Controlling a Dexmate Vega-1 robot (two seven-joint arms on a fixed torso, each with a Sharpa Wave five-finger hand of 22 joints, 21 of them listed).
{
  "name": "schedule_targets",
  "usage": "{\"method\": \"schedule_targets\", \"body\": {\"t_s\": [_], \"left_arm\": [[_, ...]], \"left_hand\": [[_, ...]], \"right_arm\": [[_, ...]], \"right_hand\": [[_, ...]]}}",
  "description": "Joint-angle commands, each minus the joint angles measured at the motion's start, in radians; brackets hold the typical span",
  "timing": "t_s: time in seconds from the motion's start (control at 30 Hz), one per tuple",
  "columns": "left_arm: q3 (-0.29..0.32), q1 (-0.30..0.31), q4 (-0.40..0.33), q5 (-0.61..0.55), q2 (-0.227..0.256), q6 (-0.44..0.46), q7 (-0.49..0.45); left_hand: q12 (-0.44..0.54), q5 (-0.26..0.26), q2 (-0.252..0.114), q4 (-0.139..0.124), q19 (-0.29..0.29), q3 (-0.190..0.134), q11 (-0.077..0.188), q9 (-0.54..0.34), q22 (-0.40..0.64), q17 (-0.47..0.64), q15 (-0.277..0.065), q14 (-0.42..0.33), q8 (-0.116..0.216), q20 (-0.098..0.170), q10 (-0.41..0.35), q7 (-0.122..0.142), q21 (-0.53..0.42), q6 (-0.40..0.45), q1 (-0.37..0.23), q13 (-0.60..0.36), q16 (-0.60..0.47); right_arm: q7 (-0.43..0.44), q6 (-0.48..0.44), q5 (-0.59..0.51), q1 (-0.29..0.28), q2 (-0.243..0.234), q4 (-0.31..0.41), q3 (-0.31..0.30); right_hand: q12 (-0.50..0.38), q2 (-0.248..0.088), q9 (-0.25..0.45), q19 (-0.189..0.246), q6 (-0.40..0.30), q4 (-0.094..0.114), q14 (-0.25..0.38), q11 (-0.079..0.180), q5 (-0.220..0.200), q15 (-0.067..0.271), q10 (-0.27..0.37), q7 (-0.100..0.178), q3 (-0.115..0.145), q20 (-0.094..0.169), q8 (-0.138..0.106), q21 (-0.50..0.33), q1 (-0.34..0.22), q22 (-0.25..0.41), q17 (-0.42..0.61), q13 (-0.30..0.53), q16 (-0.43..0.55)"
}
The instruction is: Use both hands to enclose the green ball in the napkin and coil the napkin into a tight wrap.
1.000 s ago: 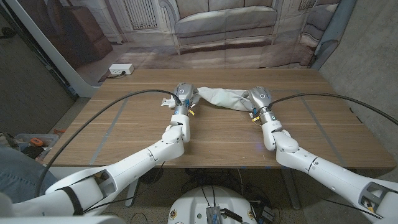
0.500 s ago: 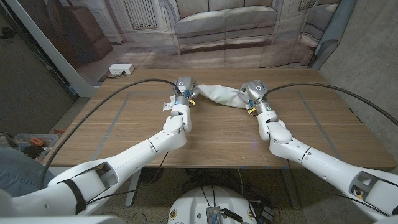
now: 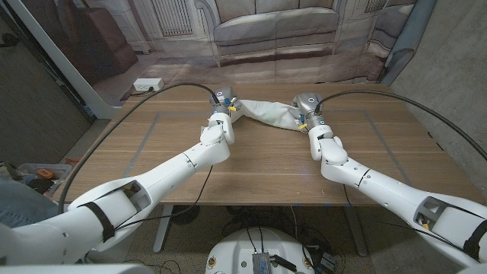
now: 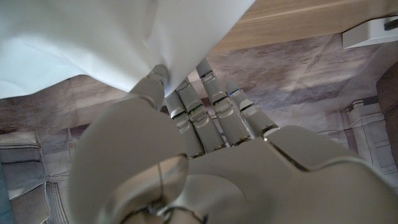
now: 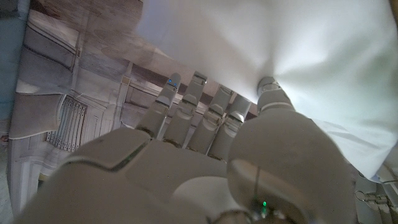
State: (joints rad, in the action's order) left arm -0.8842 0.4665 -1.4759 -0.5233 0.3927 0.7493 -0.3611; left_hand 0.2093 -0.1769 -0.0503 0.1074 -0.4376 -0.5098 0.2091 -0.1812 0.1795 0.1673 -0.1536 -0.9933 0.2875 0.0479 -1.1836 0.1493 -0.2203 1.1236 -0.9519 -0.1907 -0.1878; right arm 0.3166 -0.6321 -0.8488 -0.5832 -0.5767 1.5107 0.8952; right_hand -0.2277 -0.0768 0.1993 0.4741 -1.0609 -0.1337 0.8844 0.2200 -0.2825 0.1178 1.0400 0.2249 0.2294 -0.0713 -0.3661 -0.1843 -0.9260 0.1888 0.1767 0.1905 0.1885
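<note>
In the head view, the napkin [image 3: 266, 113] hangs as a long sagging bundle over the far half of the wooden table [image 3: 259, 164], its long axis running side to side between the two hands. The left hand [image 3: 222, 99] holds one end and the right hand [image 3: 305, 105] the other, so neither arm is nearer: each sits at its own tip, and the cloth lies inward from both. The green ball cannot be seen; judging from the fuller middle of the bundle it may be inside the cloth there, but that is a guess. Since the axis runs from hand to hand, twisting the ends against each other looks like what would tighten the wrap. A white power strip [image 3: 148, 85] lies on the table's far left corner. In the left wrist view, the left hand [image 4: 205, 155] shows what the head view hides: its thumb and fingers [image 4: 214, 106] pinch a gathered corner of the napkin [image 4: 93, 43], with the sheet fanning away from the pinch. In the right wrist view, the right hand [image 5: 186, 162] likewise pinches a puckered point of the napkin [image 5: 298, 56] between thumb and fingers [image 5: 189, 109], the cloth spreading beyond them.
</note>
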Motion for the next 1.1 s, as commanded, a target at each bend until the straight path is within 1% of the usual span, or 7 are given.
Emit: {"method": "schedule_targets", "body": {"t_s": [0.03,0.33,0.7,0.77,0.87,0.97,1.1], "left_arm": [[-0.01,-0.105,0.103,0.113,-0.032,0.019,0.104],[-0.112,-0.21,0.232,0.115,-0.074,0.059,0.161],[-0.247,-0.269,0.323,0.027,-0.107,0.094,0.14],[-0.268,-0.274,0.332,0.011,-0.111,0.103,0.14],[-0.292,-0.275,0.327,-0.012,-0.11,0.12,0.143],[-0.31,-0.273,0.301,-0.031,-0.097,0.144,0.159],[-0.33,-0.269,0.26,-0.057,-0.073,0.176,0.182]], "left_hand": [[-0.006,-0.002,0.001,0.0,-0.007,-0.008,0.003,-0.001,0.002,0.004,-0.048,-0.009,-0.004,-0.003,-0.004,-0.038,-0.001,0.03,0.008,0.0,0.005],[-0.009,-0.002,0.001,0.0,-0.007,-0.014,0.002,-0.001,0.003,0.003,-0.048,-0.011,-0.012,-0.011,0.0,-0.04,0.0,0.027,0.009,-0.001,0.007],[-0.015,-0.002,0.011,0.003,0.011,-0.02,0.004,-0.002,0.005,0.002,-0.047,0.005,-0.022,-0.031,0.011,-0.029,0.007,0.026,0.013,-0.001,0.012],[-0.018,-0.001,0.019,0.008,0.021,-0.024,0.005,-0.003,0.006,0.002,-0.047,0.022,-0.033,-0.033,0.022,-0.015,0.01,0.012,0.012,-0.002,0.015],[-0.024,0.0,0.04,0.015,0.038,-0.024,0.007,-0.005,0.007,0.002,-0.044,0.049,-0.046,-0.041,0.043,-0.009,0.015,-0.01,0.014,-0.003,0.018],[-0.027,0.0,0.054,0.015,0.063,-0.023,0.009,-0.007,0.008,0.004,-0.042,0.089,-0.067,-0.048,0.07,0.004,0.02,-0.052,0.021,-0.004,0.019],[-0.033,-0.004,0.083,0.016,0.112,-0.016,0.011,-0.01,0.009,0.006,-0.037,0.163,-0.089,-0.061,0.137,0.021,0.027,-0.116,0.033,-0.006,0.019]], "right_arm": [[-0.072,-0.02,0.043,0.082,0.042,-0.088,0.031],[-0.047,0.001,0.095,0.123,0.079,-0.207,0.059],[-0.001,0.025,0.168,0.161,0.12,-0.34,0.088],[0.006,0.025,0.178,0.162,0.12,-0.346,0.091],[0.014,0.016,0.189,0.159,0.115,-0.338,0.095],[0.015,0.005,0.194,0.154,0.106,-0.318,0.1],[0.014,-0.008,0.193,0.146,0.09,-0.289,0.109]], "right_hand": [[0.0,-0.006,0.003,-0.005,-0.01,-0.003,-0.008,0.001,0.004,0.064,0.01,0.002,0.007,-0.001,0.0,0.0,0.002,0.002,0.003,0.002,-0.004],[0.001,-0.006,0.003,-0.007,-0.01,-0.003,-0.009,0.001,0.006,0.064,0.011,0.002,0.008,-0.001,0.0,-0.001,0.003,0.002,0.003,0.002,-0.004],[0.002,-0.006,0.003,-0.009,-0.011,-0.002,-0.01,0.001,0.009,0.063,0.011,0.002,0.008,-0.001,0.0,-0.002,0.004,0.002,0.004,0.002,-0.004],[0.003,-0.006,0.003,-0.01,-0.011,-0.002,-0.011,0.001,0.009,0.063,0.011,0.002,0.008,0.0,0.0,-0.002,0.004,0.002,0.004,0.002,-0.004],[0.003,-0.005,0.003,-0.011,-0.011,-0.002,-0.011,0.001,0.01,0.063,0.01,0.002,0.008,0.0,0.001,-0.002,0.005,0.002,0.004,0.002,-0.004],[0.004,-0.004,0.003,-0.012,-0.01,-0.001,-0.012,0.001,0.011,0.063,0.009,0.001,0.007,0.0,0.001,-0.003,0.007,0.002,0.004,0.002,-0.005],[0.007,0.0,0.002,-0.015,-0.006,-0.001,-0.018,0.001,0.015,0.062,0.007,0.001,0.006,-0.002,0.004,-0.004,0.011,0.002,0.004,0.002,-0.006]]}}
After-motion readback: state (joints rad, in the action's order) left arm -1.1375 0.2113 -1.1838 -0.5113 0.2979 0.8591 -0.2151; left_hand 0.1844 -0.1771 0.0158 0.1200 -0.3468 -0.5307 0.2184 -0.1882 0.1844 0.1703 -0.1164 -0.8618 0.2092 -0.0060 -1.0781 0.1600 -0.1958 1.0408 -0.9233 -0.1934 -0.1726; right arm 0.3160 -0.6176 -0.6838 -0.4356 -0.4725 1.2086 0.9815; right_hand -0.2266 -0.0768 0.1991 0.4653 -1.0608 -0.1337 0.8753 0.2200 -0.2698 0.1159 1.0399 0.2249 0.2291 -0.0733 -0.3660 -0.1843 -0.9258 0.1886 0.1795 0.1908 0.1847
